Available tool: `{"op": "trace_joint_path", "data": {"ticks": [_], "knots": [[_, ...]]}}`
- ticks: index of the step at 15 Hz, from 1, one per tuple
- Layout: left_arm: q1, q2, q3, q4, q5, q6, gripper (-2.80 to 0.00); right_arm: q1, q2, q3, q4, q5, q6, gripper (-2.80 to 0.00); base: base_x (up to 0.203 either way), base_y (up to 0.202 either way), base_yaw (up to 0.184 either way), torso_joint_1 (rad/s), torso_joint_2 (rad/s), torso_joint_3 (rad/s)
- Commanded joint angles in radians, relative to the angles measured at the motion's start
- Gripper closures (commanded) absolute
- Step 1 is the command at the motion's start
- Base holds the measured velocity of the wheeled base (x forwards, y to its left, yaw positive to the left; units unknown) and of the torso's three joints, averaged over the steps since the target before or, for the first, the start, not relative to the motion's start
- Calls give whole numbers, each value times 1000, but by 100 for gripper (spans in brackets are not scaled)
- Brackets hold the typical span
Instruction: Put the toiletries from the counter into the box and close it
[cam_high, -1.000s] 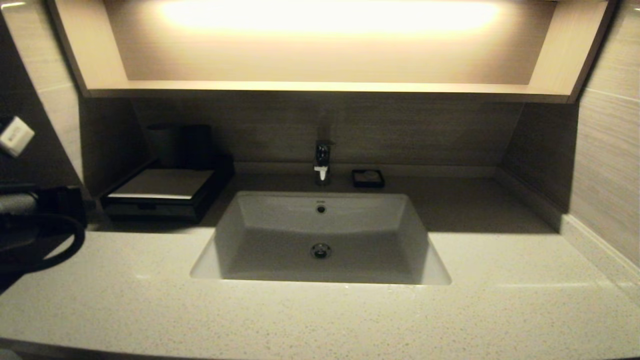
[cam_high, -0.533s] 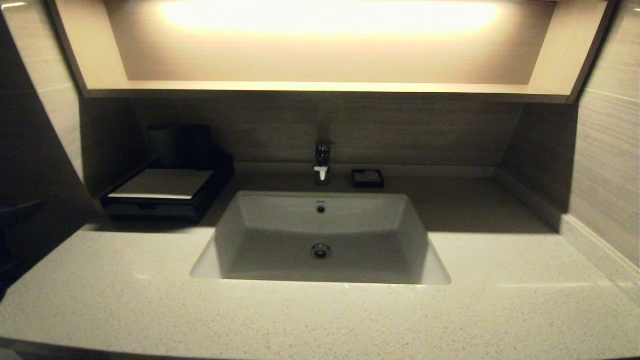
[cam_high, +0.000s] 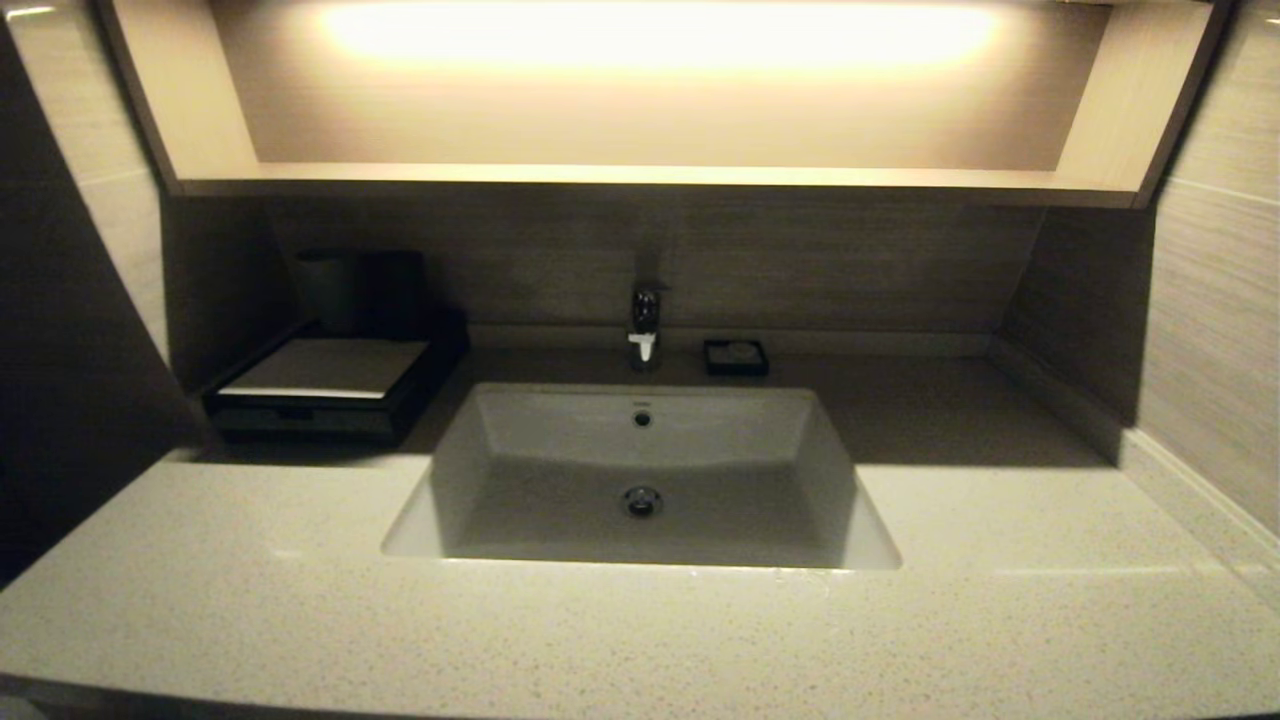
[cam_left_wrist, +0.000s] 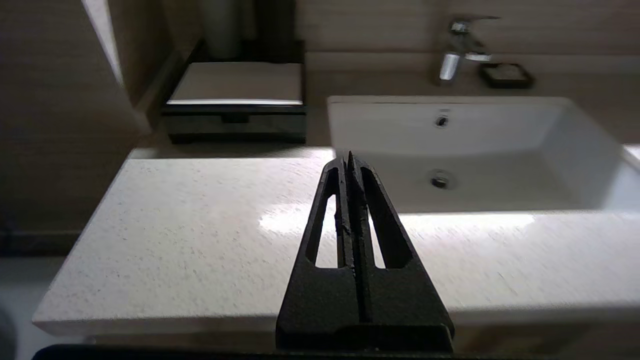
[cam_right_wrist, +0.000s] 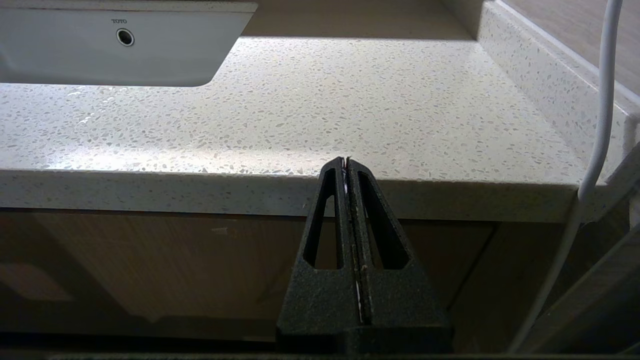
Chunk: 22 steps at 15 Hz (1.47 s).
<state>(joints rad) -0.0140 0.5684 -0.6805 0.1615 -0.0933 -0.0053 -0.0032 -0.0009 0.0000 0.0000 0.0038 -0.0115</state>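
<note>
The black box (cam_high: 318, 392) with a pale flat top stands at the back left of the speckled counter (cam_high: 250, 600), its front drawer shut; it also shows in the left wrist view (cam_left_wrist: 235, 107). No packets show in any view. My left gripper (cam_left_wrist: 347, 156) is shut and empty, in front of the counter's near left edge. My right gripper (cam_right_wrist: 346, 160) is shut and empty, low before the counter's front right edge (cam_right_wrist: 450, 197). Neither gripper shows in the head view.
A white sunken basin (cam_high: 640, 480) lies mid-counter with a chrome tap (cam_high: 645, 325) behind it. A small black square dish (cam_high: 736, 356) sits right of the tap. Dark cups (cam_high: 355, 290) stand behind the box. A white cable (cam_right_wrist: 600, 125) hangs by the right gripper.
The left arm, seen at the head view's left edge a second ago, has drawn back out of that view. Nothing on the counter has moved.
</note>
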Motion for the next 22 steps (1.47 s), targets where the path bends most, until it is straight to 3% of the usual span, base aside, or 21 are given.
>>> {"op": "trace_joint_path", "data": {"ticks": [1, 6, 10, 14, 18, 22], "knots": [[-9, -87, 27, 8, -12, -1, 0, 0, 1, 2, 0, 1, -1, 0, 0, 0, 0, 0, 0, 0], [-12, -201, 74, 78, -13, 15, 0, 0, 1, 1, 0, 1, -1, 0, 0, 0, 0, 0, 0, 0], [-14, -321, 164, 79, -14, 52, 0, 0, 0, 2, 0, 1, -1, 0, 0, 0, 0, 0, 0, 0], [-2, -392, 210, 78, -19, 53, 0, 0, 1, 1, 0, 1, -1, 0, 0, 0, 0, 0, 0, 0], [6, -510, 300, 70, -68, 51, 0, 0, 1, 1, 0, 1, -1, 0, 0, 0, 0, 0, 0, 0], [6, -565, 379, 50, -58, 43, 0, 0, -1, 2, 0, 1, -1, 0, 0, 0, 0, 0, 0, 0]]}}
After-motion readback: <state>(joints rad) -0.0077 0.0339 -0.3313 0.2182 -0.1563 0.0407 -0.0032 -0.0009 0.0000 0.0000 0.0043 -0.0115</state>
